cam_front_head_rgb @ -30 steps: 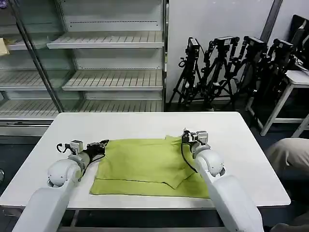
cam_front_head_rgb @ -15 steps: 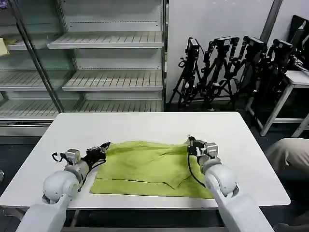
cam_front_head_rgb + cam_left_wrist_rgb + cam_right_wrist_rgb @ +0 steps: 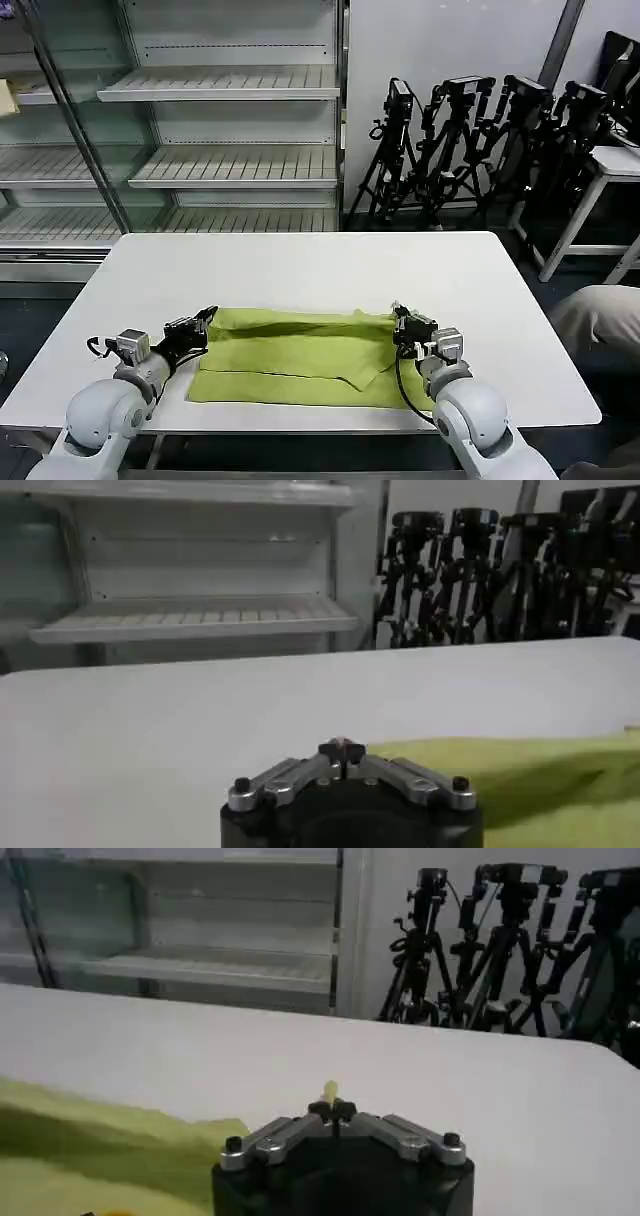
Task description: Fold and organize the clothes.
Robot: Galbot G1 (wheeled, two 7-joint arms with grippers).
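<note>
On the white table [image 3: 300,265] the lime T-shirt [image 3: 300,355] lies near the front edge, folded into a wide band, with the left gripper [image 3: 207,316] at its left end and the right gripper [image 3: 397,312] at its right end. From the head camera both arms reach forward low over the table, bent at the elbow, and each gripper meets the upper back edge of the shirt at a corner; from this view it is hard to see how the fingers stand. The left wrist camera shows more: the left gripper [image 3: 342,747] has its two fingertips pressed together, and the green cloth [image 3: 520,780] begins just beside them, but whether cloth is pinched between the tips I cannot tell. The right wrist camera shows the right gripper [image 3: 331,1106] with its fingers also closed, and here a small piece of yellow-green fabric stands up between the tips, so it grips the shirt [image 3: 100,1148]. Behind the table the head view shows empty metal shelves [image 3: 230,130] and, to the right, a group of black tripods [image 3: 480,140]. The front part of the shirt under the right arm is hidden.
</note>
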